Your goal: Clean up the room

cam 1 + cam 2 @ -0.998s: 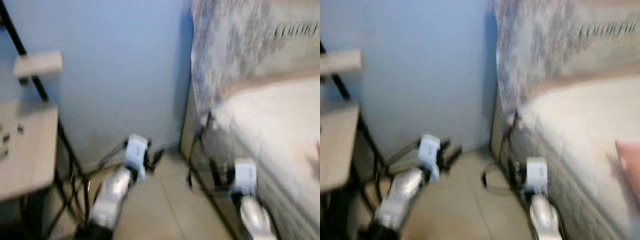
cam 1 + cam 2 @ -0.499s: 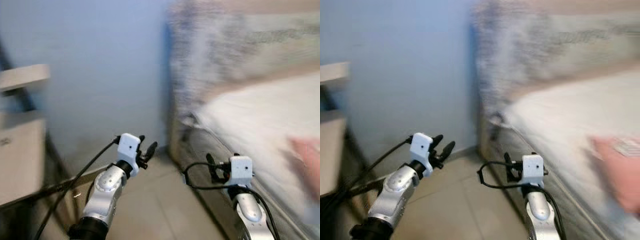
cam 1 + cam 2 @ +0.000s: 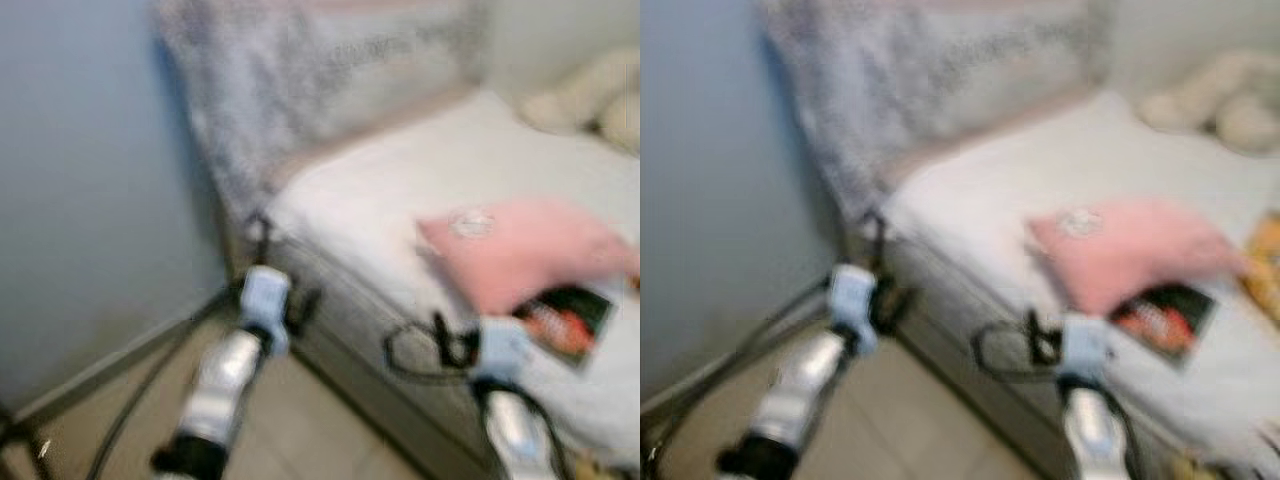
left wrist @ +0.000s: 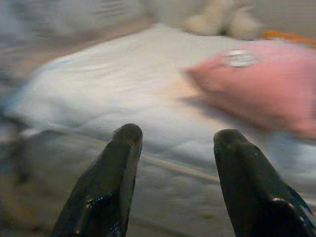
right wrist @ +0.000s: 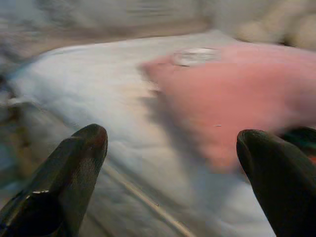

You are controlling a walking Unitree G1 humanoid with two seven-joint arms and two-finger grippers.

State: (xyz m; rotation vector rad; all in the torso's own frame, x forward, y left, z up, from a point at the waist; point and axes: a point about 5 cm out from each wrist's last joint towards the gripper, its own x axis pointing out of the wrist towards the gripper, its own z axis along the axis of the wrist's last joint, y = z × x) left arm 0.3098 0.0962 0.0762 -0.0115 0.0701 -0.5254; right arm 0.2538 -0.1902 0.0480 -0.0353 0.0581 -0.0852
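The right gripper [image 5: 173, 182] has its two black fingers wide apart, with nothing between them. The left gripper [image 4: 173, 173] has its fingers apart too, and they are empty. Both hang low beside the bed [image 3: 400, 190]. A pink pillow [image 3: 520, 250] lies on the white sheet, near the right gripper. It looks soft and light, so it should squash when pinched. A corner or edge seems best to grab. A dark flat thing like a book [image 3: 565, 318] peeks out from under it.

Pillow [image 3: 520, 250] on bed [image 3: 400, 190], wall [image 3: 80, 200] left
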